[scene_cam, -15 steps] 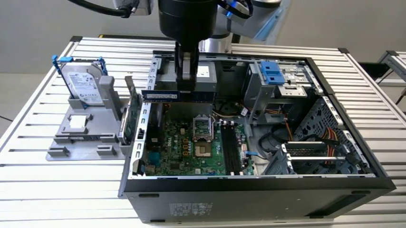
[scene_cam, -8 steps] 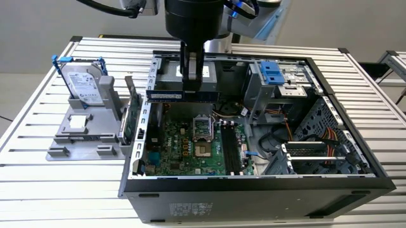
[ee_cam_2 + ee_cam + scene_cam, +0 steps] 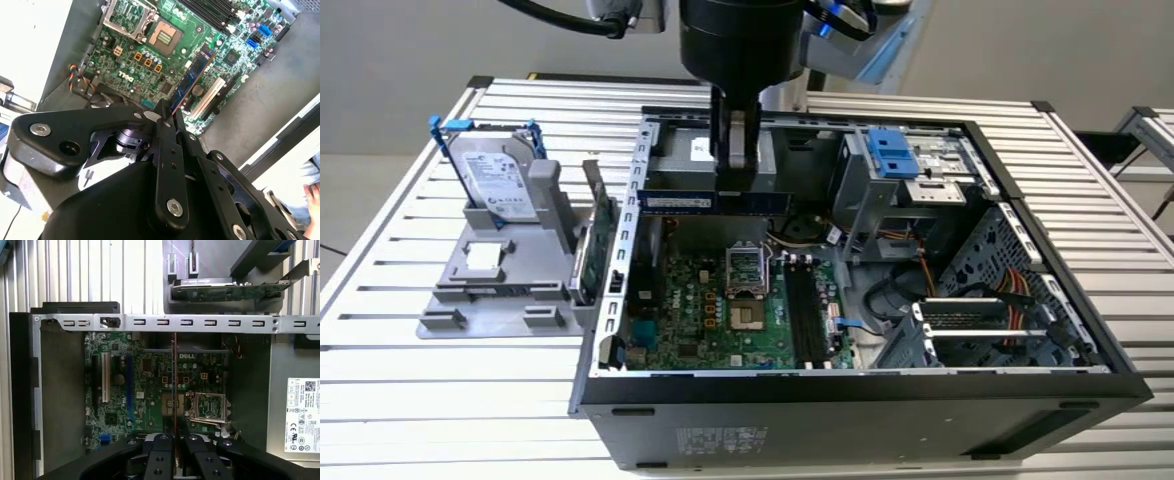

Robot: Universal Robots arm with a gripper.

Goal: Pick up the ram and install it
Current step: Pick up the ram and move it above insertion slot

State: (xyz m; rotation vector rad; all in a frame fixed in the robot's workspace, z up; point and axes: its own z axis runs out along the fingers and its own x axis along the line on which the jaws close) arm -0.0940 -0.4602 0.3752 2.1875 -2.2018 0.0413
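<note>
We see the pincer (image 3: 740, 183) clamped shut on the ram (image 3: 680, 202), which juts out level on both sides of it, above the motherboard (image 3: 707, 310) inside the open case (image 3: 854, 410).

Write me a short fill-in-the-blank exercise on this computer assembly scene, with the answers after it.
1. The gripper is ____ on the ram.
2. The ram hangs above the green ____ inside the open case.
3. The silver hard drive stands in a grey holder on the exterior view's ____ of the case.
Missing words: shut; motherboard; left.
</note>
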